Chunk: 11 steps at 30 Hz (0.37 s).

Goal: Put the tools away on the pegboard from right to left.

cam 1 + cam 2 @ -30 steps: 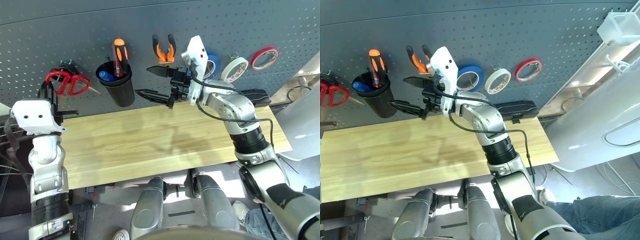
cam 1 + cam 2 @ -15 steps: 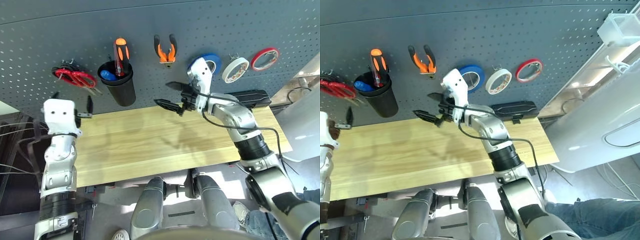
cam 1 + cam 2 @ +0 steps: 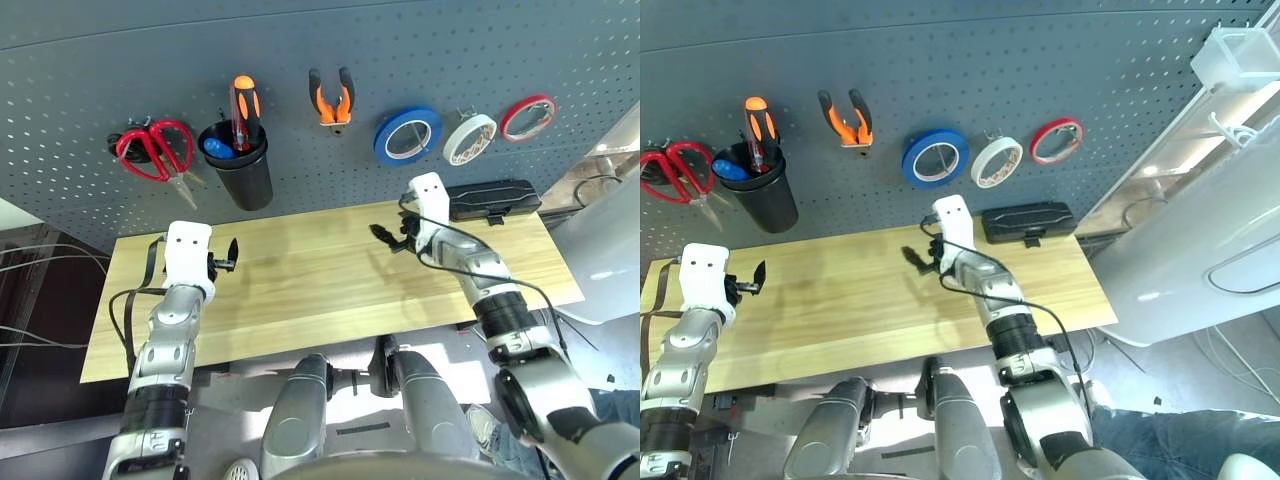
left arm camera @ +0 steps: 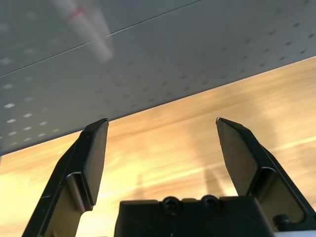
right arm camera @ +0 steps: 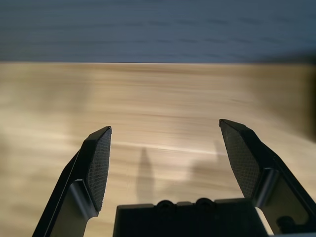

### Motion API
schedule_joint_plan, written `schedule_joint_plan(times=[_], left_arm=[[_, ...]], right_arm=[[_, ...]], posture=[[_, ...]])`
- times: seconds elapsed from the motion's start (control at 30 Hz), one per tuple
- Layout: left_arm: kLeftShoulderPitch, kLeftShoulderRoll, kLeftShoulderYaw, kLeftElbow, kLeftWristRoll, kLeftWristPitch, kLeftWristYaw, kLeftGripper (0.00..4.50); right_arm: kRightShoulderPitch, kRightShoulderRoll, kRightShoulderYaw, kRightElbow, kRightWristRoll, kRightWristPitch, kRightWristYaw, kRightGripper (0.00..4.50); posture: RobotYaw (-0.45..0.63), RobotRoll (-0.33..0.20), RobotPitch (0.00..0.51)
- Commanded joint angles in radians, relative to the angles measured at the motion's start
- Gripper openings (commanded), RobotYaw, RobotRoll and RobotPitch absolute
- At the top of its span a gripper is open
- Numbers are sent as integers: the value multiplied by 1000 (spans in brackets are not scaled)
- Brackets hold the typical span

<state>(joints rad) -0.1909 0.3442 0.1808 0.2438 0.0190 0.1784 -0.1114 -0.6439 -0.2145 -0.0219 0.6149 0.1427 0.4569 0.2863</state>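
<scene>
On the pegboard point(image 3: 90, 80) hang, from right to left, the whitish tape roll point(image 3: 469, 138), the orange-and-black pliers point(image 3: 330, 97) and the red-handled scissors point(image 3: 155, 150). The slim orange-and-black screwdriver point(image 3: 240, 105) stands in the black cup point(image 3: 242, 175). My left gripper point(image 3: 228, 258) hovers low over the table's left part, open and holding nothing, as the left wrist view confirms point(image 4: 160, 123). My right gripper point(image 3: 385, 237) is over the table's right half, also open and bare point(image 5: 165, 127).
A blue tape roll point(image 3: 407, 136) and a red tape roll point(image 3: 529, 117) hang either side of the whitish one. A black case point(image 3: 490, 198) sits at the table's back right. The wooden table point(image 3: 300, 290) lies under both grippers. A white appliance point(image 3: 1220, 250) stands to the right.
My left gripper let go of the scissors, which now hang on their hook. Both arms drew back from the pegboard and came down over the table.
</scene>
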Motion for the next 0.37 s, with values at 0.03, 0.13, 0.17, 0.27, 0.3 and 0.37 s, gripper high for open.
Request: schedule_joint_plan(times=[0.03,0.13,0.17,0.27,0.3,0.37], left_arm=[[-13,-16,-11,51,3,30,13,4464],[-40,-30,-11,93,-1,32,25,4464],[-47,-31,-16,106,3,32,27,4464],[-57,-37,-19,139,7,24,38,4464],[-60,-40,-18,149,4,26,41,4464],[-63,-42,-17,164,1,25,45,4464]], right_arm=[[-13,-32,-35,78,-11,-32,-15,4500],[-34,-71,-54,145,-17,-64,-13,4500],[-40,-84,-59,165,-18,-74,-7,4500],[-58,-113,-67,213,-15,-96,9,4500],[-63,-123,-68,227,-16,-102,14,4500],[-69,-138,-63,248,-22,-115,24,4500]], posture=[[-15,0,274],[-26,0,267],[-29,0,260],[-36,0,247],[-39,0,243],[-43,0,238]])
